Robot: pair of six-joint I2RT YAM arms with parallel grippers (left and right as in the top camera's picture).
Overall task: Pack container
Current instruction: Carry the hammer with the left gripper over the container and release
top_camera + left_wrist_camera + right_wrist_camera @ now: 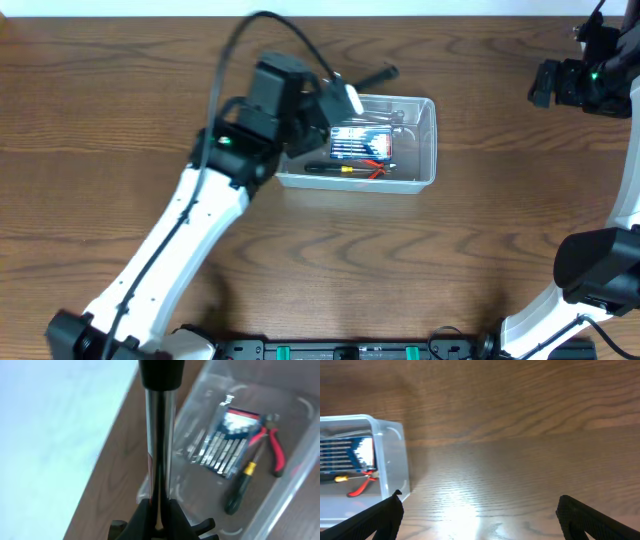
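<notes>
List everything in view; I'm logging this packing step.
container: one, clear, mid-table.
bit set: one, blue card with silver bits, inside the container.
pliers: one, red handles, inside the container.
screwdriver: one, black and yellow, inside the container.
long tool: one, chrome shaft with black end, above the container's edge.
table: one, brown wood.
left gripper: one, black, shut on the long tool.
right gripper: one, black, open, over the table away from the container.

The clear container (395, 460), holding a blue tool packet (342, 455) and red-handled pliers (360, 489), is seen on the wooden table (520, 435) beyond the wide-spread fingers (375, 520) of the right gripper (479, 500).
</notes>
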